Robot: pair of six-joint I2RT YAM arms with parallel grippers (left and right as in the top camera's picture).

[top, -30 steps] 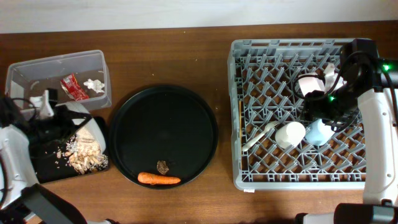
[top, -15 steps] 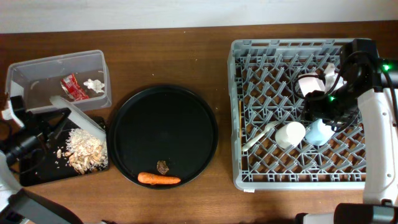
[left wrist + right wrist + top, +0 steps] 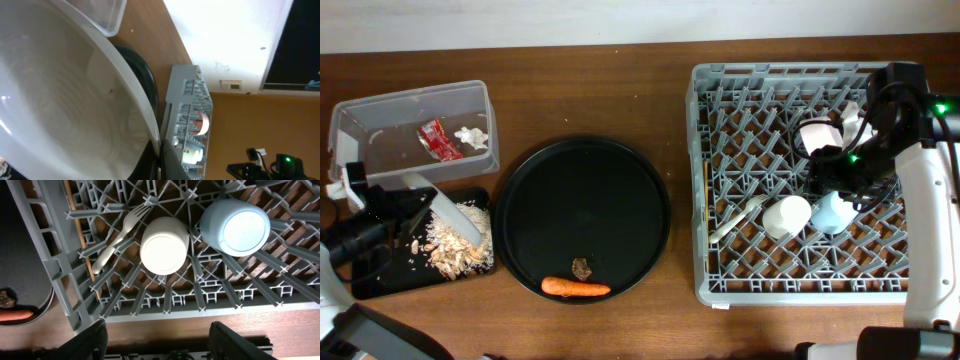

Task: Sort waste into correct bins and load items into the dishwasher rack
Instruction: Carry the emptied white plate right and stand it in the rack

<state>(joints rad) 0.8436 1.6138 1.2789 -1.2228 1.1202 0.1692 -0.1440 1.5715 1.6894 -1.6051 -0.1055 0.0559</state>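
My left gripper (image 3: 417, 205) is shut on the rim of the grey-white plate (image 3: 445, 212) and holds it tilted on edge over the shallow black tray (image 3: 370, 275), where pale crumbs (image 3: 455, 245) lie. In the left wrist view the plate (image 3: 60, 100) fills the left side, pinched by my left gripper (image 3: 160, 152). The clear tub (image 3: 415, 100) holds the red wrapper (image 3: 432, 140) and the tissue (image 3: 472, 134). My right gripper (image 3: 165, 345) is open above the rack (image 3: 720, 270), near the white cup (image 3: 165, 245), blue cup (image 3: 235, 226) and fork (image 3: 120, 237).
The round black tray (image 3: 582, 190) carries the carrot (image 3: 575, 288) and the brown lump (image 3: 583, 268). The pink bowl (image 3: 817, 135) stands on edge in the rack. A chopstick (image 3: 706, 195) lies along the rack's left side.
My left gripper has tipped the plate up onto its edge over the black tray, and the crumbs now lie on that tray. The right arm has not moved.
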